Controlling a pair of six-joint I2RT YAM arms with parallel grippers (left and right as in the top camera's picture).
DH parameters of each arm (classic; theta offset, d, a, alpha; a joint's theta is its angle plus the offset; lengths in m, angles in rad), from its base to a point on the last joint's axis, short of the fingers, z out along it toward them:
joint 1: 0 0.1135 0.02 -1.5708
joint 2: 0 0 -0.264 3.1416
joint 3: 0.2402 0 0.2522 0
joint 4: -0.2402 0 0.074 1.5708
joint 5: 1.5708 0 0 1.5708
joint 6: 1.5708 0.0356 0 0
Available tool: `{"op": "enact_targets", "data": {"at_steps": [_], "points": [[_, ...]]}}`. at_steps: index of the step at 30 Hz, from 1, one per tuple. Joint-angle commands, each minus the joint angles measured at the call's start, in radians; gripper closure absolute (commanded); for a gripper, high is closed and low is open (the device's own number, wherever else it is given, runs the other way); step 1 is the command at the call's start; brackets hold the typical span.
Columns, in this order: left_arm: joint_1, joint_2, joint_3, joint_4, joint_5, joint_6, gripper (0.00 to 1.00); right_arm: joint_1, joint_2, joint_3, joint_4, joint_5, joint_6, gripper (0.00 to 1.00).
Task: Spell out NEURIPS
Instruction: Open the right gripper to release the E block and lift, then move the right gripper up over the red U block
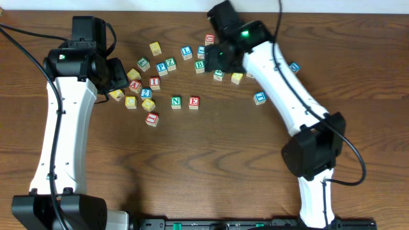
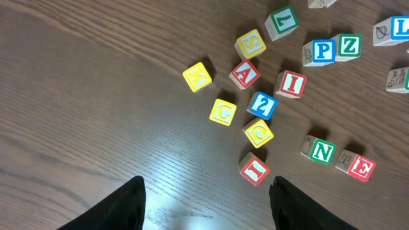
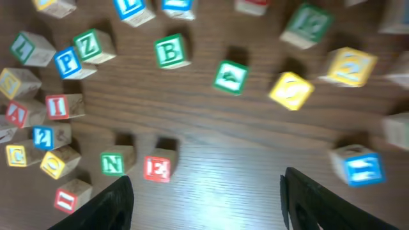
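Green N (image 1: 176, 101) and red E (image 1: 193, 101) are sitting side by side on the tabletop (image 1: 211, 166), loose cubes (image 1: 146, 93) crowding their left. Left claw (image 2: 208, 191) and right claw (image 3: 206, 188) are both hanging wide, gripping nothing.

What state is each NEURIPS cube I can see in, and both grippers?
Green N wooden cube, letter up, placed first in the row.
Red E wooden cube, letter up, placed beside the N.
Blue P wooden cube, letter up, unplaced, against the green Z cube.
Yellow S wooden cube, letter up, unplaced in the cluster.
Left gripper, open, empty.
Right gripper, open, empty.
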Motion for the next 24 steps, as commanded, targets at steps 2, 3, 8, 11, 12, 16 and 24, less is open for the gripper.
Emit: {"op": "enact_targets", "data": {"at_steps": [2, 3, 8, 11, 12, 16, 24], "points": [[0.001, -0.007, 0.006, 0.001, -0.005, -0.015, 0.39, -0.043, -0.013, 0.014, -0.029, -0.003, -0.064, 0.29], [0.001, -0.007, 0.006, 0.001, -0.005, -0.015, 0.39, -0.05, -0.013, 0.014, -0.037, -0.003, -0.064, 0.29], [0.001, -0.007, 0.006, 0.001, -0.005, -0.016, 0.39, -0.077, -0.013, 0.014, -0.037, -0.002, -0.067, 0.29], [0.001, -0.007, 0.006, 0.001, -0.002, -0.018, 0.39, -0.094, -0.013, 0.014, -0.035, 0.005, -0.067, 0.29], [0.0, -0.007, 0.006, 0.001, -0.002, -0.018, 0.39, -0.096, -0.013, 0.014, -0.034, 0.011, -0.067, 0.29], [0.001, -0.007, 0.006, 0.001, -0.002, -0.018, 0.39, -0.105, -0.013, 0.014, -0.029, 0.033, -0.068, 0.29], [0.001, -0.007, 0.006, 0.001, -0.002, -0.018, 0.39, -0.108, -0.013, 0.014, -0.012, 0.047, -0.076, 0.28]]}}
